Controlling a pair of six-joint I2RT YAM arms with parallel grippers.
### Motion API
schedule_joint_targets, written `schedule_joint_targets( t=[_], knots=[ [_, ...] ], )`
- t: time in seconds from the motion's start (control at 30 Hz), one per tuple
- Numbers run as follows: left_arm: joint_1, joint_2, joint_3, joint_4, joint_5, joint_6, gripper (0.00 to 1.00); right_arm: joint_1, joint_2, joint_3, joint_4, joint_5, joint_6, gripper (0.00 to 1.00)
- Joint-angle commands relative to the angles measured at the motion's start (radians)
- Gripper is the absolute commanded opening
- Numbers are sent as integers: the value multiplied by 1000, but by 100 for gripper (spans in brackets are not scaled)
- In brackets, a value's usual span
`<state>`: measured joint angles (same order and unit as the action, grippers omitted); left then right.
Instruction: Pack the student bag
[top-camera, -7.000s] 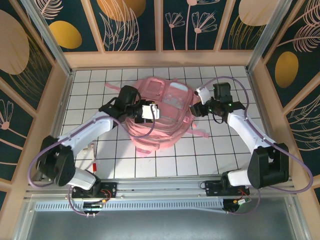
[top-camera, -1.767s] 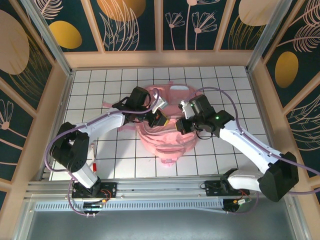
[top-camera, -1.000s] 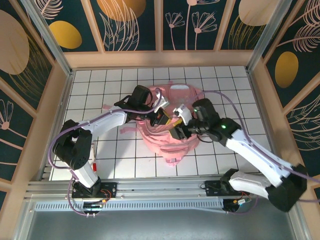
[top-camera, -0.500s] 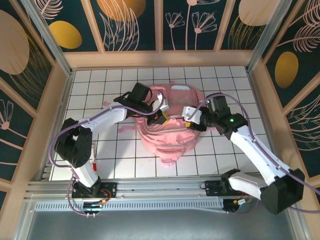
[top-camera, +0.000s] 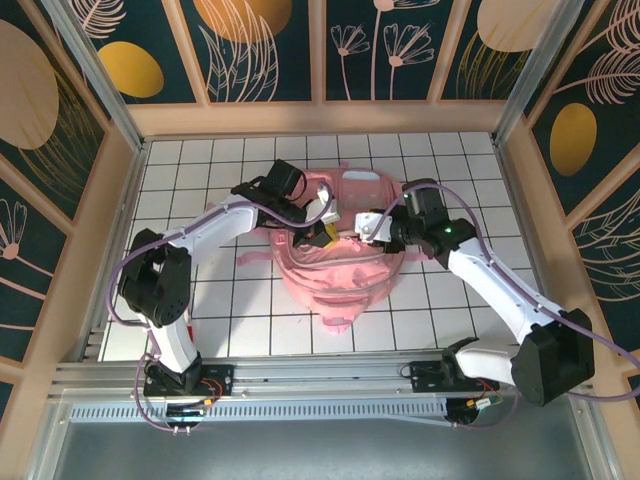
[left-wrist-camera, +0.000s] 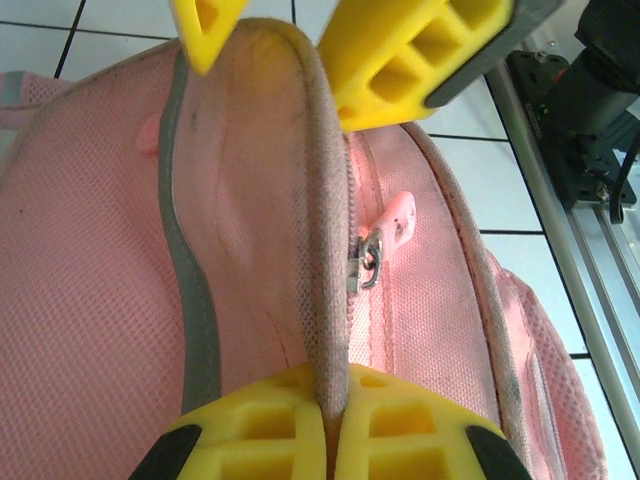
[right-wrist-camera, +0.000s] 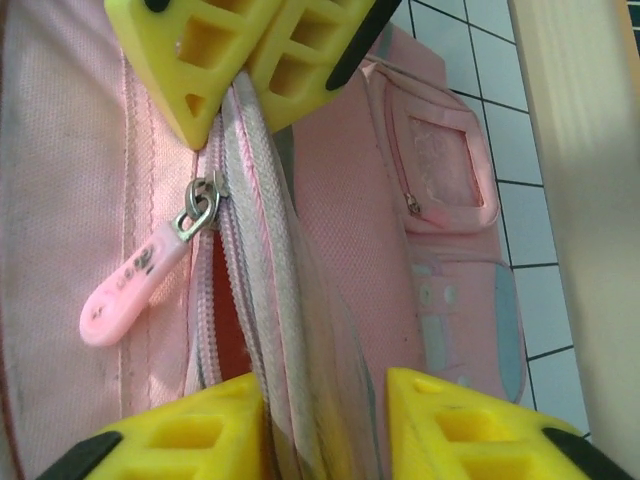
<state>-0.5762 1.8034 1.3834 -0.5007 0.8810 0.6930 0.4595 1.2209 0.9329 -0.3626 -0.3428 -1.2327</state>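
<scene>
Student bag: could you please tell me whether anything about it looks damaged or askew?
No damage shows. The student bag lies crumpled rather than flat, its zipper edge pinched in the left claw, while the right claw straddles the same edge.

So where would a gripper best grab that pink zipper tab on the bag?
Probably the pink tab at its free rounded end, away from the metal ring. It lies flat on the student bag beside the zip track, so come from above and pinch across its narrow width.
</scene>
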Motion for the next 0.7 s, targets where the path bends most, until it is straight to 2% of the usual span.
schedule_joint_targets(
  t=[0.0, 0.13, 0.2, 0.23, 0.27, 0.3, 0.33, 0.37, 0.4, 0.43, 0.53, 0.57, 0.63, 0.67],
  knots=[
    [19, 23, 84, 10, 193, 145, 0, 7, 6, -42, 157, -19, -7, 29],
    [64, 48, 111, 9, 263, 194, 0, 4, -3, -82, 235, -37, 8, 23],
    [83, 54, 122, 49, 259, 172, 4, 5, -3, -94, 266, -73, 40, 7],
    [90, 54, 122, 85, 241, 141, 6, 5, -6, -98, 287, -97, 72, 1],
    [99, 52, 114, 151, 197, 81, 10, 5, -6, -99, 309, -115, 115, 0],
    [108, 43, 94, 234, 111, -43, 12, 14, -3, -95, 328, -116, 158, 0],
    [111, 32, 84, 309, 7, -153, 27, 21, 0, -90, 342, -107, 187, 0],
    [112, 12, 82, 351, -132, -278, 36, 36, 9, -83, 361, -81, 235, 0],
    [113, -19, 81, 355, -227, -379, 37, 52, 17, -76, 377, -53, 270, 0],
    [113, -51, 68, 334, -278, -428, 39, 65, 24, -74, 389, -30, 300, 0],
    [113, -206, -74, 347, -359, -687, 50, 82, 41, -56, 428, 2, 408, 0],
    [113, -251, -132, 365, -378, -840, 54, 82, 46, -56, 444, -2, 441, 0],
    [111, -307, -231, 402, -340, -1122, 55, 82, 57, -54, 450, -19, 481, 0],
    [108, -322, -274, 435, -269, -1229, 54, 82, 62, -52, 448, -30, 490, 0]
  ],
)
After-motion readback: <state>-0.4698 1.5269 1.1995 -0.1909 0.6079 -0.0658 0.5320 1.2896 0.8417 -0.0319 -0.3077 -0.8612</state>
